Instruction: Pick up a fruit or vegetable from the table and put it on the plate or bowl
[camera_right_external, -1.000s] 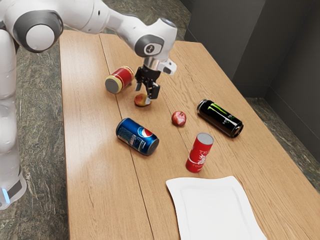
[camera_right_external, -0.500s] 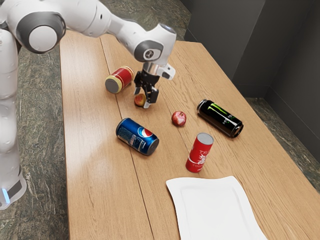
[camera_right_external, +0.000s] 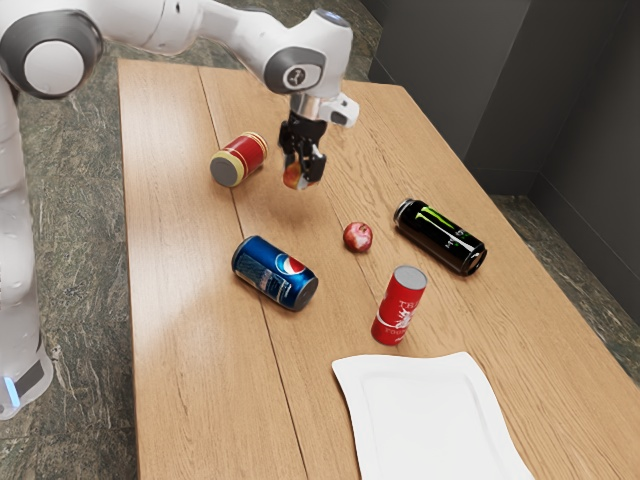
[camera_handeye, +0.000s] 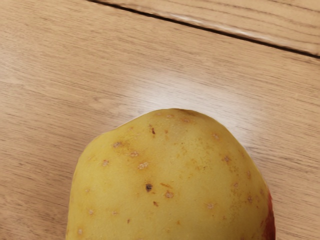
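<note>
A yellow-red fruit (camera_right_external: 291, 177) is clamped between the narrowly parted fingers of the pincer (camera_right_external: 298, 176), held above the desk (camera_right_external: 180, 300) below.

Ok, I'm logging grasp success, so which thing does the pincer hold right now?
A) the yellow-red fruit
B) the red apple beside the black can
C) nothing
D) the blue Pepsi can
A: the pincer is shut on the yellow-red fruit, while the blue can and the red apple lie apart from it on the table.
</note>
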